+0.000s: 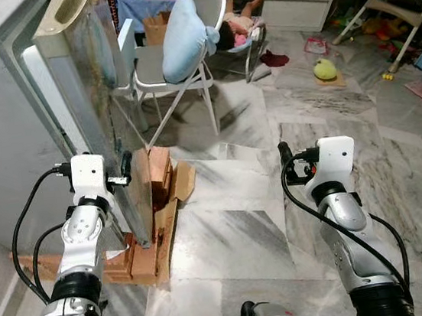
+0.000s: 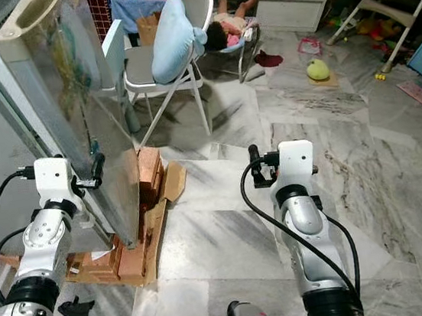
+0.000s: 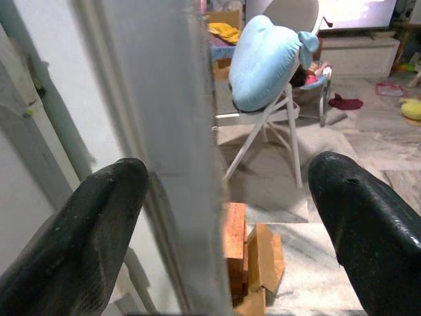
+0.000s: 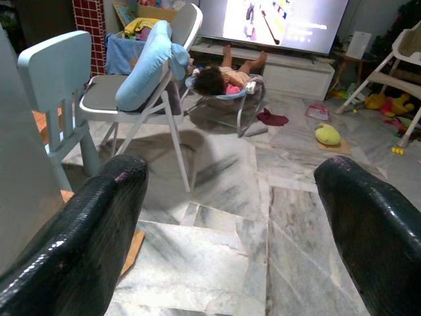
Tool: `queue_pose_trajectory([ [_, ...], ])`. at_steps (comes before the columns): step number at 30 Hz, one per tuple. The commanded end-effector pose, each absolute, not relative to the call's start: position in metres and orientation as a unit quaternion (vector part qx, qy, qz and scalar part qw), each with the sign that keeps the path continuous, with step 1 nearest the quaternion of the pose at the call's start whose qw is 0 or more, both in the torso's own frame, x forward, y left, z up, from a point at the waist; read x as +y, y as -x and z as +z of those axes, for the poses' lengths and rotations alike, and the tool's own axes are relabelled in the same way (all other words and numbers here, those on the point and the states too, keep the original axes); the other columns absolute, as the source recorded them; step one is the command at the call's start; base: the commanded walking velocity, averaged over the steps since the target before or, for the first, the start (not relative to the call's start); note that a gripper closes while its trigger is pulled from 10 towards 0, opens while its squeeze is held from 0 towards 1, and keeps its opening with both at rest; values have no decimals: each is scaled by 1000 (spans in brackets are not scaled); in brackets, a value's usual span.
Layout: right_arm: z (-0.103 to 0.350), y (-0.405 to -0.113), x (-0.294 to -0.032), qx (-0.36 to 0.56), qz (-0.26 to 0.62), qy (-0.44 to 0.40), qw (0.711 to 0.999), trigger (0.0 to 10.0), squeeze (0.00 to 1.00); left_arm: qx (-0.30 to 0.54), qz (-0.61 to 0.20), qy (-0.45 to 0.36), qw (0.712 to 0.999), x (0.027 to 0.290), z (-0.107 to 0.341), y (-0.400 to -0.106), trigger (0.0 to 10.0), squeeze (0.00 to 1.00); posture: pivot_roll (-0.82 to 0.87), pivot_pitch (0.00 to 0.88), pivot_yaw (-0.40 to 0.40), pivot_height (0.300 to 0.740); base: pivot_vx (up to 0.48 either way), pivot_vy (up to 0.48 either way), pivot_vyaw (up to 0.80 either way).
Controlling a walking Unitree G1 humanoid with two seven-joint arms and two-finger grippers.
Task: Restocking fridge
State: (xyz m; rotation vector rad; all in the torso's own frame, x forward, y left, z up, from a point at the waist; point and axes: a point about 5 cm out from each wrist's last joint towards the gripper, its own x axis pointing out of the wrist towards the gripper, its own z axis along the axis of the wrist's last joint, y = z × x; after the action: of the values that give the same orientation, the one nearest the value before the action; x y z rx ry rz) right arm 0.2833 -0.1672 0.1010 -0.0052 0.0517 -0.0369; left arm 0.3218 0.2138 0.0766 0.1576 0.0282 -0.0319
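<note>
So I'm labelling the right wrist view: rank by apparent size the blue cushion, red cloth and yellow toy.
1. Blue cushion, clearly largest.
2. Yellow toy.
3. Red cloth, close to the toy in size; the cushion also sits nearer the camera.

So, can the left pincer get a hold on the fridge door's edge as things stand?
Probably yes. The left pincer is open and its fingers already straddle the fridge door's edge, with nothing between them.
</note>
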Motion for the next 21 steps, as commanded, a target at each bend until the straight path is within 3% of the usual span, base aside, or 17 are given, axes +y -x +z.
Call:
queue_pose_trajectory([
  [1, 104, -283, -173, 18, -29, 5, 999, 10000, 0, 2, -15, -81, 997, 214, 82, -323, 10000, 0, -22, 52, -94, 740, 0, 0, 0],
  [7, 104, -283, -173, 17, -28, 4, 999, 10000, 0, -1, -5, -75, 997, 220, 87, -326, 10000, 0, -21, 53, -93, 740, 0, 0, 0],
  [16, 104, -282, -172, 18, -29, 3, 999, 10000, 0, 4, -7, -62, 998, 222, 86, -326, 10000, 0, -21, 54, -90, 740, 119, 425, 0],
  [21, 103, -282, -172, 19, -29, 3, 999, 10000, 0, 5, -16, -72, 997, 219, 83, -322, 10000, 0, -20, 55, -89, 740, 0, 0, 0],
])
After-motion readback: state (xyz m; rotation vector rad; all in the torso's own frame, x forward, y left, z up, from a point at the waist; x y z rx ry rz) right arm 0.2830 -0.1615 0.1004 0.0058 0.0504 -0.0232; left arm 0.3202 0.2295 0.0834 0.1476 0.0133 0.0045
